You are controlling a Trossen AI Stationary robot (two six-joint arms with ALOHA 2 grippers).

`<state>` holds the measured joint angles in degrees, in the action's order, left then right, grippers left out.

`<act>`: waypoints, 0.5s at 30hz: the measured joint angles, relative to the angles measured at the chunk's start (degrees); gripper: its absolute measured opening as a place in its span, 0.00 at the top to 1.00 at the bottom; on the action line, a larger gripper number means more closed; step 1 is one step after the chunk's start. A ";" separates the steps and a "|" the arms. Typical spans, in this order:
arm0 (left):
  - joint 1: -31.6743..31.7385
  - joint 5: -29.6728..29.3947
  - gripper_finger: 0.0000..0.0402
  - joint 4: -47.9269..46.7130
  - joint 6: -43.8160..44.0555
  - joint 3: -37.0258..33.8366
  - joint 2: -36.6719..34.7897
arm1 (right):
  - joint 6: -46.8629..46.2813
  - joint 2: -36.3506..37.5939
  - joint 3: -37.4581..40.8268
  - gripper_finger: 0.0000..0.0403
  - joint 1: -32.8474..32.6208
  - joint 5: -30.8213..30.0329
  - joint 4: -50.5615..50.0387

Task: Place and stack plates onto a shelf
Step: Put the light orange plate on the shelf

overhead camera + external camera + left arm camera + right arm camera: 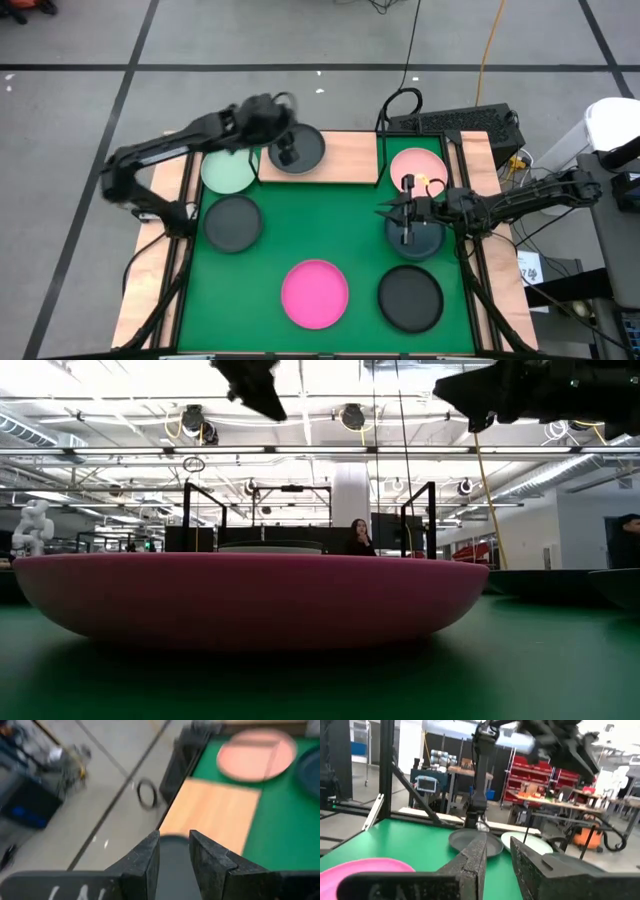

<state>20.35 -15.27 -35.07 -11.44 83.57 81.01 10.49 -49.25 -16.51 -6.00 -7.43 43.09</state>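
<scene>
Working from overhead, we see our left gripper reaching over a dark plate that lies on the left end of the wooden shelf. In the left wrist view its fingers stand a little apart over the dark rim; they are not pinching that plate. We judge the plate sits there as the first of a stack, since the rest of the board beside it is bare.

Our left arm stretches from the table's left edge, elbow bent, forearm angled toward the shelf, wrist tipped downward.

Our right gripper hovers above another dark plate on the green mat, just in front of the pale pink plate. Its fingers show a narrow gap with nothing seen between them, so we read them as parted and empty. We judge it is lined up for the next pickup. That arm comes in from the right, held nearly level, wrist pointing toward the table's middle.

Other plates wait on the mat: a mint green plate beside the shelf's left end, a dark plate in front of it, a magenta plate near the front centre, and one more dark plate to its right. A person sits far behind the table.
</scene>
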 joint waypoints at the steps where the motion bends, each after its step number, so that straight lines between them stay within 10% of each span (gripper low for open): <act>1: -0.76 -0.03 0.72 2.75 0.61 -3.16 -2.61 | -0.31 0.00 0.00 0.83 0.00 -0.06 -0.39; 15: -8.64 -5.93 0.72 34.57 7.26 -37.91 -28.46 | -6.76 -1.78 -9.15 0.83 2.34 -6.03 -26.24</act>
<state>11.70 -21.20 -0.49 -4.18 45.66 52.55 3.73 -51.04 -25.66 -3.66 -13.46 16.85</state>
